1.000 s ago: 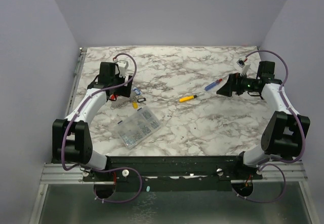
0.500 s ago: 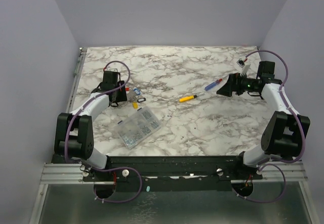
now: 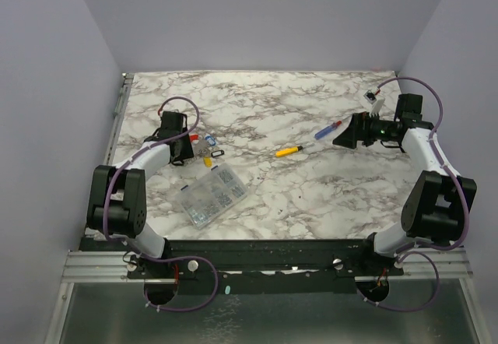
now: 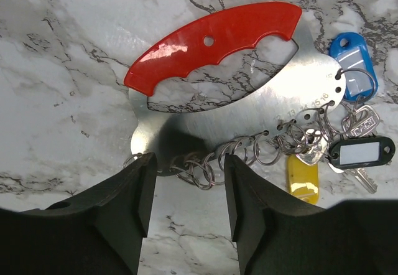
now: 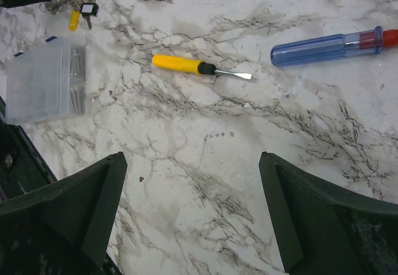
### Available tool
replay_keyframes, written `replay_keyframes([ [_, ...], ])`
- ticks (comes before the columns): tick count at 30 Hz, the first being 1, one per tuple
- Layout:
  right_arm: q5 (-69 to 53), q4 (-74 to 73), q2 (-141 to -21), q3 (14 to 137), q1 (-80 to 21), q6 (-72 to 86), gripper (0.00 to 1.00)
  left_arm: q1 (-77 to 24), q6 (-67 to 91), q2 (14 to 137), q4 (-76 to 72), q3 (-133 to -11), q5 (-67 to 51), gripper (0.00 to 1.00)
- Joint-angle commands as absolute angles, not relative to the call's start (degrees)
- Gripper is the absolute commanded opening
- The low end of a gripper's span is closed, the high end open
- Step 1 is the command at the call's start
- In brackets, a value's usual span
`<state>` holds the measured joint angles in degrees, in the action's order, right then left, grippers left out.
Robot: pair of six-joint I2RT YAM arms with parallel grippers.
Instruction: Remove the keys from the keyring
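Observation:
The keyring (image 4: 211, 57) is a red curved band on a grey metal plate, flat on the marble, with a row of small wire rings (image 4: 205, 166) along its lower edge. The keys hang at its right end: a blue tag (image 4: 352, 57), a black tag (image 4: 360, 152), a yellow tag (image 4: 303, 178). My left gripper (image 4: 186, 191) is open just below the plate, its fingers either side of the rings. In the top view the keys (image 3: 208, 148) lie right of the left gripper (image 3: 185, 143). My right gripper (image 3: 342, 134) is open and empty, far right.
A clear plastic compartment box (image 3: 213, 194) lies near the front left, also in the right wrist view (image 5: 43, 82). A yellow-handled screwdriver (image 3: 289, 150) lies mid-table and a blue-and-red screwdriver (image 3: 327, 131) lies beside the right gripper.
My left arm has swung down and drawn back to the left over the keyring, whose right end alone now shows beside the gripper. The right arm has not moved.

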<state>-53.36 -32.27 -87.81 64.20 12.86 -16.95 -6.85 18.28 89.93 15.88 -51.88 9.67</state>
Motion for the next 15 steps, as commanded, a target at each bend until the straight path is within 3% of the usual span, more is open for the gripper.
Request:
replay_keyframes([
  [1, -52.3, -32.3, -87.5, 65.0, 13.2, -16.8, 1.00, -6.7, 20.5, 92.7, 15.2, -51.4, 9.8, 0.52],
  [9, -51.8, -32.3, -87.8, 65.0, 13.2, -16.8, 1.00, -6.6, 20.8, 94.7, 15.2, -50.8, 10.4, 0.42],
  [15, -51.8, -32.3, -87.9, 65.0, 13.2, -16.8, 1.00, -6.0, 20.0, 94.9, 15.5, -51.7, 9.1, 0.18],
])
